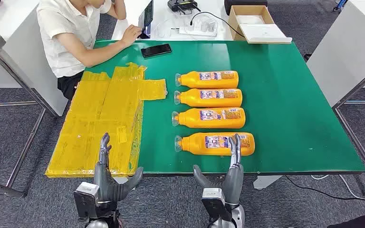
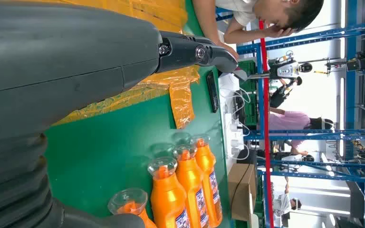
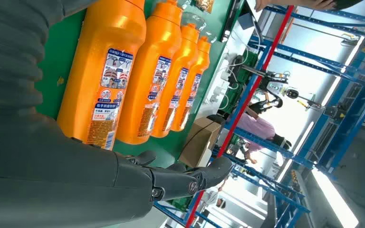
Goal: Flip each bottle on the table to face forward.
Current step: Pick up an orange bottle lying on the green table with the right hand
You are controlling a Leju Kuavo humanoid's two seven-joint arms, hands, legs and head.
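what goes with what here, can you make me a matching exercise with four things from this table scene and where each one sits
Things:
1. phone
2. yellow sheet
3. cardboard box
4. nearest bottle

Places:
A. on the white table past the green one's far right part
B. lying on its side by the right hand, cap towards the sheet
C. on the green table's left part, in front of the seated person
D. at the green table's far edge, near the person's arm

Pairs: 1-D, 2-C, 3-A, 4-B
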